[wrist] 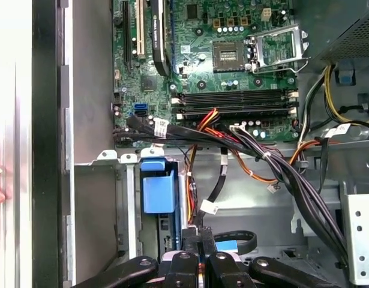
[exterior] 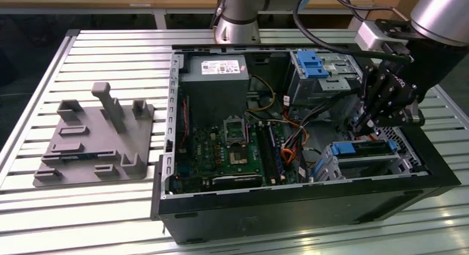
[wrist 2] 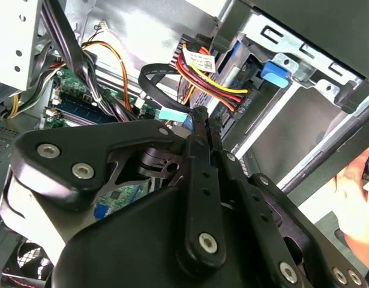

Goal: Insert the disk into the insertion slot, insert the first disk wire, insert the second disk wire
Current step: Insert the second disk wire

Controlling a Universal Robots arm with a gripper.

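Your disk (exterior: 364, 149), grey-silver in its bright blue carrier, sits inside the insertion slot (exterior: 381, 161), the perforated silver cage. Just above that cage, your tool (wrist 2: 199, 117) is clenched on a black cable's light-blue connector (wrist 2: 171, 114), close to the disk's end.

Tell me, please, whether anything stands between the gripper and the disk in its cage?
Yes, loose cables. In the second wrist view a red, yellow and black wire bundle hangs between the gripper and the disk.
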